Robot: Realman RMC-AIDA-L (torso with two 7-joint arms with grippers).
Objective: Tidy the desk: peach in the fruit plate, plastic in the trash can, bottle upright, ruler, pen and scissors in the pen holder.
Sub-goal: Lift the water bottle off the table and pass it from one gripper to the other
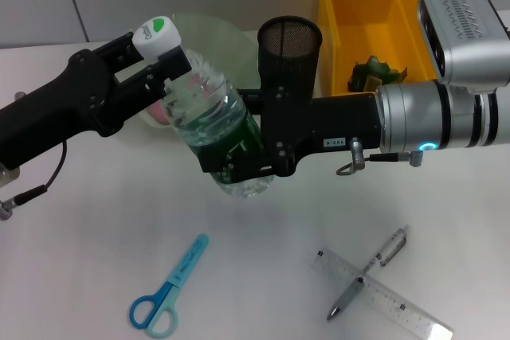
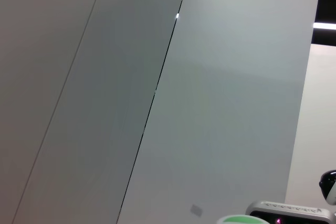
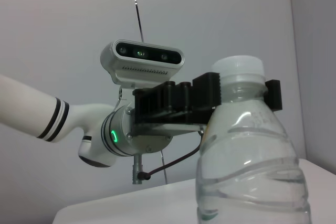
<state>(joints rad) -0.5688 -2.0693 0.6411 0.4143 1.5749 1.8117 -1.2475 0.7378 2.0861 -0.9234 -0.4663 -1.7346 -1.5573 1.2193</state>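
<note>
— Where is the clear plastic water bottle (image 1: 209, 121)?
— Off the white table (image 1: 96, 236), tilted; the right gripper's (image 1: 239, 166) fingers are clamped on its base, the left gripper's (image 1: 156, 52) at its white cap (image 1: 156, 35).

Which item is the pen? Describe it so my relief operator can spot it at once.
Start at the yellow bin at the table's far right, then come straight toward the near edge. There a clear ruler lies flat, and the pen lies diagonally across it. It is slim and silvery grey, unlike the blue-handled scissors farther left.
</note>
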